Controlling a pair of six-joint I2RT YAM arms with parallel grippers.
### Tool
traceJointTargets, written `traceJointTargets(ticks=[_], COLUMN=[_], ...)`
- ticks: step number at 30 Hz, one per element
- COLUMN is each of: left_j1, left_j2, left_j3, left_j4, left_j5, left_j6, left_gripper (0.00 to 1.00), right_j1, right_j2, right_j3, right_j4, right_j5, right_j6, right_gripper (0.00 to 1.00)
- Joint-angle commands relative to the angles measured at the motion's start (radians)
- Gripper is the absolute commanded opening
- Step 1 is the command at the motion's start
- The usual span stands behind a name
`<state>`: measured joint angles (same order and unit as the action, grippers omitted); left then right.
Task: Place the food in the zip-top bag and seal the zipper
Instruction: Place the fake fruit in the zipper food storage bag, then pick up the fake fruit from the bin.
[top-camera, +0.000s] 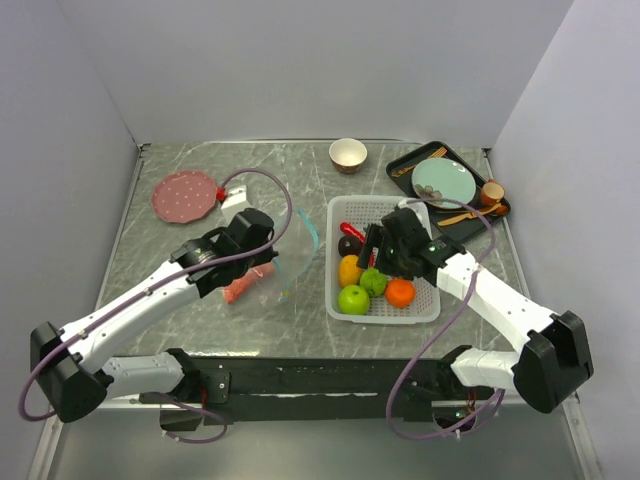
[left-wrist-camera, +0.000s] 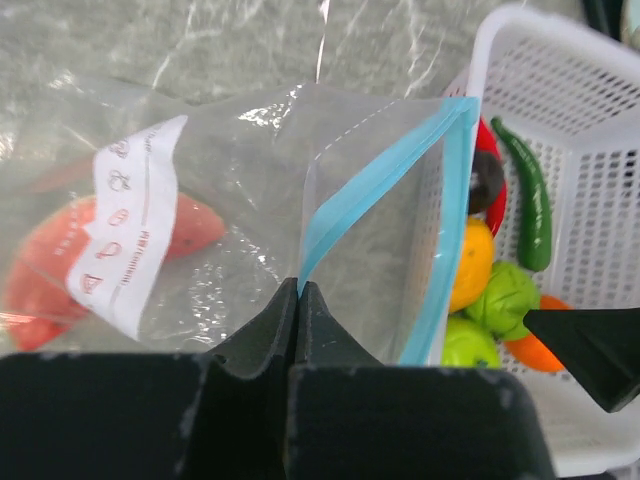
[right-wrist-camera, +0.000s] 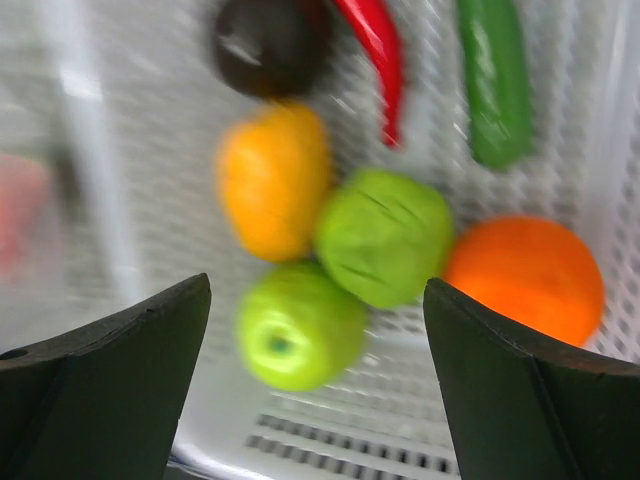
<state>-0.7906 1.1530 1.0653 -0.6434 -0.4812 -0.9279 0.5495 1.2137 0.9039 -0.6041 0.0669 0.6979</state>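
Two wrist views alone reveal left end effector (left-wrist-camera: 300, 298) pinching zipper (left-wrist-camera: 368, 193), right end effector (right-wrist-camera: 318, 335) wide.

Left jaws pinched shut on zipper (left-wrist-camera: 370, 180); zip-top bag (left-wrist-camera: 240, 160) mouth agape beside basket (left-wrist-camera: 590, 110).

The top view looks down from above and behind onto the whole desk (top-camera: 300, 160). The left wrist view, close behind the left tool (left-wrist-camera: 298, 292), faces the zip-top bag (left-wrist-camera: 250, 150) and the white basket (left-wrist-camera: 570, 90); the right wrist view peers closely into that basket.
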Motion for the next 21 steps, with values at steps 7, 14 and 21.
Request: traceJointTargets(ticks=[7, 14, 21], left_j1=[-0.001, -0.001, -0.001], left_j2=[0.016, 0.017, 0.022], left_j3=[-0.01, -0.019, -0.018], left_j4=[0.047, 0.051, 0.044], left_j5=[0.066, 0.076, 0.073], left_j6=[0.023, 0.018, 0.018], left_gripper=[0.01, 0.01, 0.01], right_j1=[-0.006, -0.006, -0.006], right_j2=[0.035, 0.099, 0.15], right_j3=[-0.062, -0.082, -0.092], right_j4=[0.007, 0.039, 0.07], right_j5=[0.01, 0.014, 0.04], right_j6=[-0.014, -0.026, -0.029], right_gripper=[0.91, 0.8, 0.72])
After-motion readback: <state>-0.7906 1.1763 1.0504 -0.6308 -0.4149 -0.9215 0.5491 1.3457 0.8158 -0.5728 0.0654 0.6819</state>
